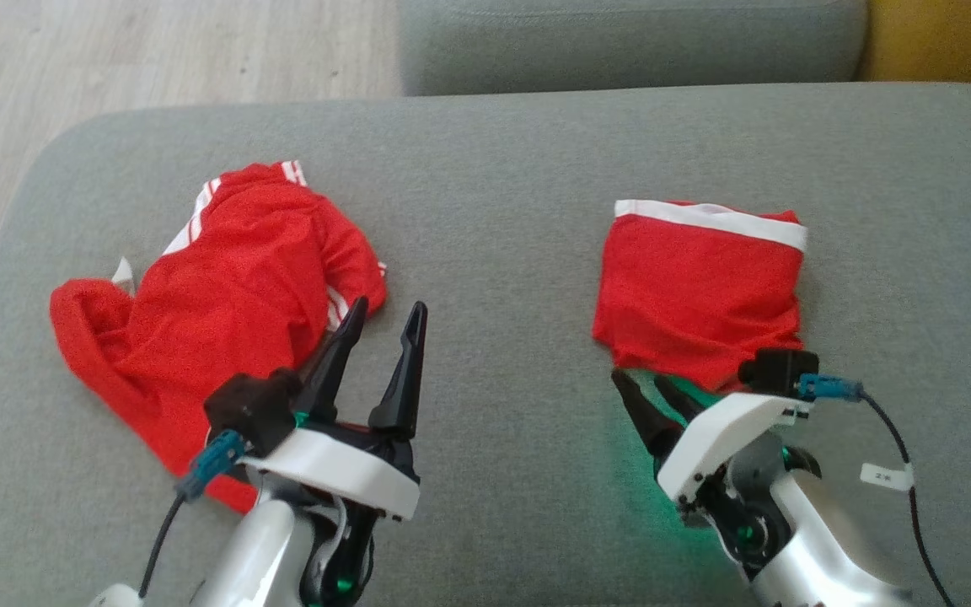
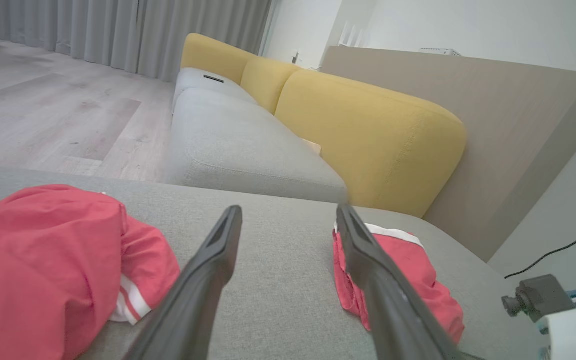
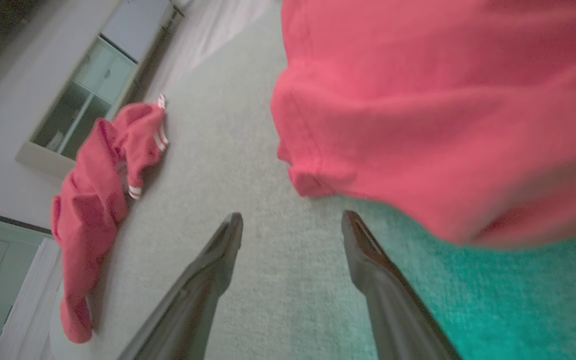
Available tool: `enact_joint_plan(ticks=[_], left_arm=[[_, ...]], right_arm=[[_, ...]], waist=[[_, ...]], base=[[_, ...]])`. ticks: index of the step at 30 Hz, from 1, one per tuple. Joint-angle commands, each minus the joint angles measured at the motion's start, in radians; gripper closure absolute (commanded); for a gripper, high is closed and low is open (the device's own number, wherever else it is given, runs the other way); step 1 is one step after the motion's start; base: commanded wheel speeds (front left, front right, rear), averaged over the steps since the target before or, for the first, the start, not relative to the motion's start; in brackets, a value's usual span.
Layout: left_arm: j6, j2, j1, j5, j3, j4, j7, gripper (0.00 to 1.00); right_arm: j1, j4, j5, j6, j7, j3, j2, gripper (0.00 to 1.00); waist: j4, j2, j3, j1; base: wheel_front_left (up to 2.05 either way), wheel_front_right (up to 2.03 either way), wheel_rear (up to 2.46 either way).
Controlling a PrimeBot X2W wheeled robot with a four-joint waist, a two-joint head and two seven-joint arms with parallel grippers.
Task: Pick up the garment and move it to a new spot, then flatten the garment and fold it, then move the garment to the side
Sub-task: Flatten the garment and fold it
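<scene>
The folded red shorts (image 1: 699,282) lie flat on the right part of the grey sofa seat (image 1: 519,211), white waistband (image 1: 709,221) on the far edge. The right gripper (image 1: 647,392) sits just beside their near hem, jaws spread and empty. The left gripper (image 1: 388,312), jaws also spread and empty, hangs beside a crumpled red garment (image 1: 216,312) with white stripes, well apart from the shorts.

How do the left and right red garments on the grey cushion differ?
The left garment lies crumpled and sprawled; the right garment is folded into a compact block. The left garment shows thin white stripes; the right garment shows one broad white band along its far edge. The left garment covers more of the grey cushion than the right garment. Both are red and rest on that cushion.
</scene>
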Motion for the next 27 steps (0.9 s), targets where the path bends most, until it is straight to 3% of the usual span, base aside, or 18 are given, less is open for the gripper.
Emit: enact_joint_plan(ticks=[1, 7, 13, 18, 23, 27], left_arm=[[0.003, 0.007, -0.022, 0.000, 0.039, -0.036, -0.005, 0.00], [0.006, 0.007, -0.013, 0.002, 0.061, -0.054, -0.005, 0.00], [0.010, 0.007, -0.013, 0.004, 0.085, -0.082, -0.005, 0.00], [0.011, 0.007, -0.013, 0.011, 0.108, -0.102, -0.005, 0.00], [0.004, 0.007, -0.004, 0.029, 0.123, -0.114, -0.005, 0.00], [0.005, 0.007, 0.003, 0.031, 0.126, -0.114, -0.005, 0.00]], right_arm=[[-0.021, -0.055, 0.006, -0.001, -0.022, 0.021, 0.014, 0.00], [-0.017, -0.177, -0.095, -0.001, -0.155, -0.039, -0.003, 0.00], [0.026, -0.272, -0.339, -0.001, -0.312, -0.172, -0.048, 0.00], [0.096, -0.349, -0.525, -0.001, -0.401, -0.320, -0.023, 0.00], [0.144, -0.406, -0.639, -0.001, -0.426, -0.392, 0.004, 0.00], [0.160, -0.421, -0.662, -0.001, -0.433, -0.411, 0.012, 0.00]], waist=[[-0.016, -0.0001, -0.012, 0.0000], [-0.054, -0.0001, -0.027, 0.0000], [-0.088, -0.0001, -0.026, 0.0000], [-0.111, -0.0001, -0.018, 0.0000], [-0.123, -0.0001, -0.006, 0.0000], [-0.125, -0.0001, 0.001, 0.0000]], base=[[0.00, 0.00, 0.00], [0.00, 0.00, 0.00], [0.00, 0.00, 0.00], [0.00, 0.00, 0.00], [0.00, 0.00, 0.00], [0.00, 0.00, 0.00]])
